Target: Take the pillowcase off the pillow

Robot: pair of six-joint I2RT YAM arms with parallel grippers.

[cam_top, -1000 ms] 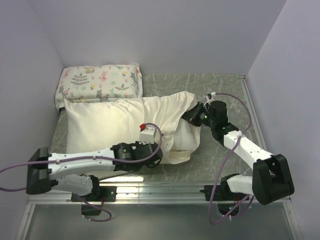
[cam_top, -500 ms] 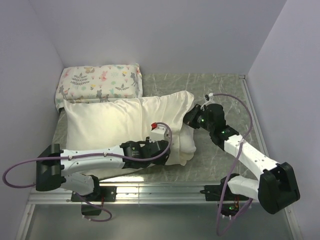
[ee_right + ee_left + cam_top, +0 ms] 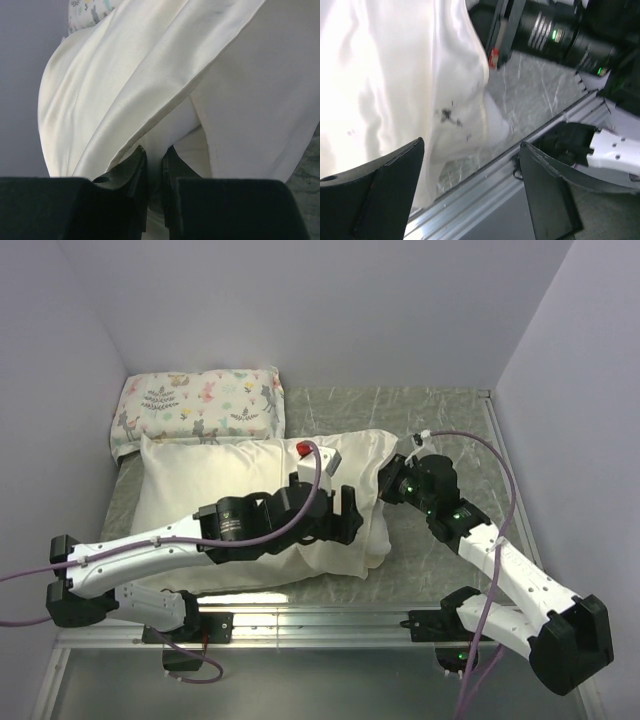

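Observation:
The cream pillowcase point(image 3: 220, 485) covers the long pillow lying across the table. In the right wrist view its satin hem point(image 3: 150, 85) runs diagonally, and the whiter pillow point(image 3: 172, 125) shows from under it. My right gripper point(image 3: 388, 483) is at the pillow's right end, shut on that white pillow fabric point(image 3: 155, 165). My left gripper point(image 3: 350, 515) hovers over the pillowcase's right front part, open wide with nothing between its fingers point(image 3: 385, 195). The left wrist view has the pillowcase point(image 3: 395, 75) to the left and the table's front rail below.
A smaller printed pillow point(image 3: 200, 405) lies at the back left against the wall. Lilac walls close in the left, back and right. The metal front rail point(image 3: 320, 615) carries both arm bases. The right arm's black body point(image 3: 545, 30) is close to my left gripper.
My left gripper opened and let go of the pillowcase as it rose and moved back and right over the pillow. The right gripper kept its grip and shifted slightly nearer.

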